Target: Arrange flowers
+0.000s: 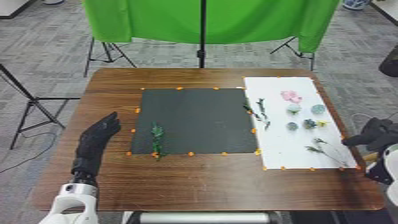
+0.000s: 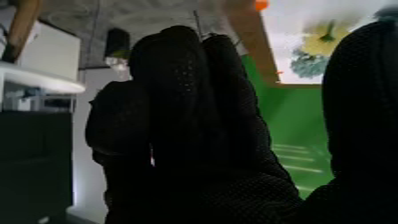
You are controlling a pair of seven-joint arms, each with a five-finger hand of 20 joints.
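R hand (image 1: 373, 135) is nearest, part open, fingers curled & thumb held apart; in head view it's at abt 3–4 o'clock, by the tbl's R edge. In R wrist view, that same R hand (image 2: 191, 120) has fingers up, w/ yellow flower & a bluish head beyond. L hand (image 1: 94, 134) is open, fingers straight, approx 9 o'clock from the dark mat (image 1: 200, 117), over the brown tbl (image 1: 178, 182). On the mat, at its 7–8 o'clock: one leafy green sprig (image 1: 157, 136), lengthwise. White sheet (image 1: 277, 161) lies at the mat's 3 o'clock w/ the other stems & blooms. Going by the sheet's own clock: pink flower (image 1: 290, 96) at 12, pale round head (image 1: 294, 108) just below it, another round head (image 1: 318, 109) at 1, yellow flower (image 1: 323, 123) at 3 w/ bluish head (image 1: 309, 123) just beside it, one more pale head (image 1: 292, 126) nr centre, thin-stemmed sprig (image 1: 316, 149) at 5, dark slim sprigs (image 1: 262, 109) at 10. Orange markers (image 1: 191, 154) edge mat & sheet. Green cloth (image 1: 160, 22) at head view's 12, past the tbl.
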